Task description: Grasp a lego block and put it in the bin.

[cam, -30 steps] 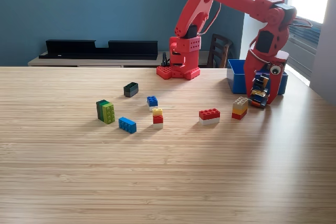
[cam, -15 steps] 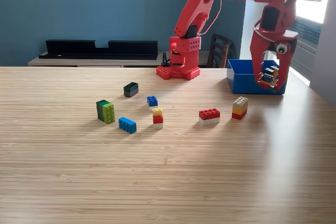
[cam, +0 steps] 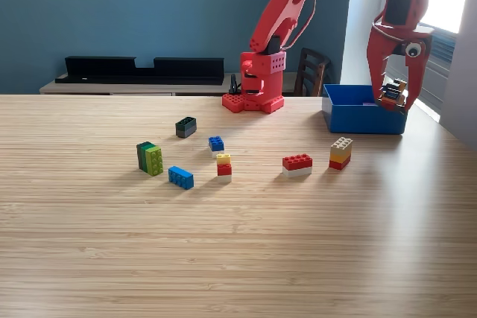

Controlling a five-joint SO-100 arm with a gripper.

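Observation:
My red arm reaches to the exterior view's right, and its gripper (cam: 393,96) hangs in front of the right end of the blue bin (cam: 363,118), shut on a small stacked lego block (cam: 391,94) of blue, yellow and dark pieces. The held block is in the air in front of the bin, at about rim height. On the table lie other blocks: a tan, yellow and red stack (cam: 340,153), a red and white block (cam: 297,164), a yellow, red and white stack (cam: 223,167), a small blue block (cam: 216,144), a blue block (cam: 180,177), a green pair (cam: 150,158) and a dark block (cam: 185,126).
The arm's red base (cam: 257,83) stands at the table's far edge, left of the bin. A dark chair (cam: 310,72) and a black shelf unit (cam: 141,69) sit behind the table. The wooden table (cam: 238,258) stretches toward the camera.
The gripper has lifted the small stacked block from the table in front of the bin and carried it up and a little right, still in front of the bin's right end.

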